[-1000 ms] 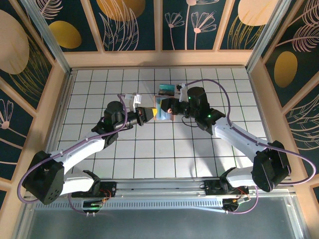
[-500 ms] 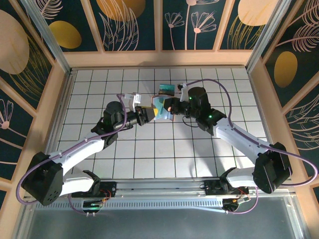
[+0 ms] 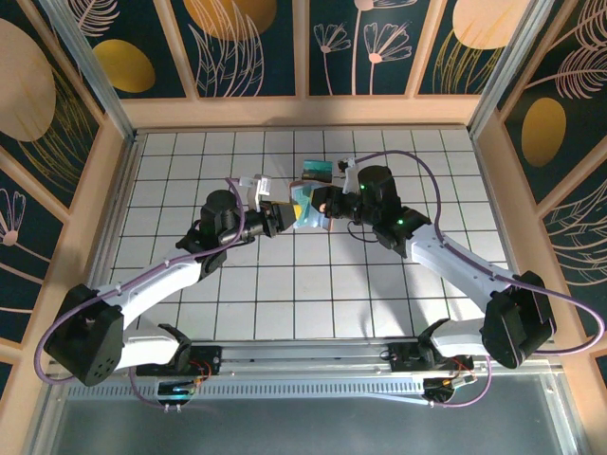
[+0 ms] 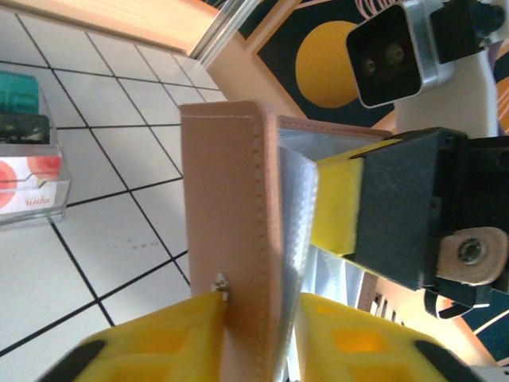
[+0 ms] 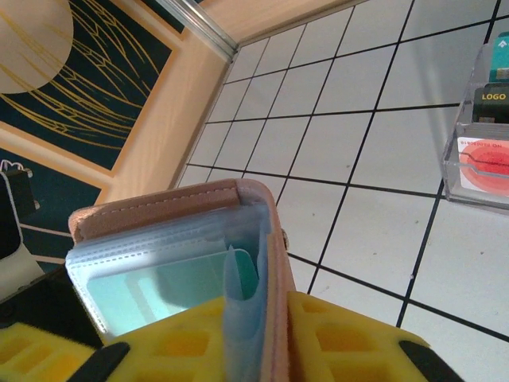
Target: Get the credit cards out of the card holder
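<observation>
The tan leather card holder (image 3: 305, 203) hangs open above the tiles between both grippers. My left gripper (image 3: 282, 214) is closing on one cover; in the left wrist view its yellow pads (image 4: 159, 338) are either side of the leather flap (image 4: 227, 215) and the clear sleeves. My right gripper (image 3: 323, 203) is part open around the other cover (image 5: 159, 211), pads either side of leather and sleeve. A teal-green credit card (image 5: 175, 282) sits inside a clear sleeve. The right gripper's fingers (image 4: 338, 203) face the left wrist camera.
A clear stand (image 3: 318, 172) just beyond the grippers holds a pale card with a red mark (image 5: 481, 167) and a teal one (image 4: 16, 91). Wooden walls (image 3: 303, 112) ring the white tiled floor. Open tiles lie to the left, right and front.
The card holder has shifted slightly toward the far side and tipped more open. Both grippers stay at it, and the left arm has edged forward a little.
</observation>
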Robot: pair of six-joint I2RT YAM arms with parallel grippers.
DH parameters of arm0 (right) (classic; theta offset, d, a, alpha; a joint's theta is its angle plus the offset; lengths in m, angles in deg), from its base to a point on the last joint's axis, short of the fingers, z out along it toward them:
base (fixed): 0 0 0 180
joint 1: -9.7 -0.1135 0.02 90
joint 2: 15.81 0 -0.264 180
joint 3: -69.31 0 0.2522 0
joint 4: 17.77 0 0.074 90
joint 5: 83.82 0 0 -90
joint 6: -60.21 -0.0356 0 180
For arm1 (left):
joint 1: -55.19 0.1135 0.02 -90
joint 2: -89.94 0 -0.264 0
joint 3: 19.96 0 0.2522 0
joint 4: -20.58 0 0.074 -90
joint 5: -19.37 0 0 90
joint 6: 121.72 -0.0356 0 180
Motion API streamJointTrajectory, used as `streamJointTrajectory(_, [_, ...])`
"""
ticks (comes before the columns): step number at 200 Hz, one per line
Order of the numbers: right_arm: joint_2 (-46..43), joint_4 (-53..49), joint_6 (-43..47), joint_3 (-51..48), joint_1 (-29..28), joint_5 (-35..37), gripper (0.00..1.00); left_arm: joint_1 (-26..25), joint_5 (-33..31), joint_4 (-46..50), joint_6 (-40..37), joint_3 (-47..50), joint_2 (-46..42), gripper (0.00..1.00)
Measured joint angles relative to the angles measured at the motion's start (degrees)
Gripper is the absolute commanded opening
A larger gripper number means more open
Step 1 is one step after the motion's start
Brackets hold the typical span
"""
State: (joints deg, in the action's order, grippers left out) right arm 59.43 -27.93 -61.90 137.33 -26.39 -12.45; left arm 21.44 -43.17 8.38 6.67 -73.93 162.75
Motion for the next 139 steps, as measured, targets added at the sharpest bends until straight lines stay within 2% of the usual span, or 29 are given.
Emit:
streamJointTrajectory(19, [-0.2,-0.2,0.1,0.0,0.0,-0.1,0.30,0.0,-1.1,1.5,-1.1,-0.5,0.2,0.09])
streamJointTrajectory(48, [-1.0,-0.9,0.1,-0.1,0.0,0.2,0.32,-0.1,-2.2,3.5,-2.8,-1.4,0.4,0.00])
streamJointTrajectory(91, [-2.1,-1.6,0.6,-0.4,0.0,0.4,0.58,-0.4,-3.6,5.7,-4.1,-2.5,0.4,0.00])
streamJointTrajectory(118, [-3.7,-4.8,1.1,-0.4,0.0,3.5,0.68,-0.4,-7.0,8.5,-5.4,-3.1,0.2,0.00])
streamJointTrajectory(139, [-5.4,-8.3,1.4,-0.2,0.0,8.3,0.70,-0.4,-10.2,12.9,-6.8,-4.3,-0.4,0.00])
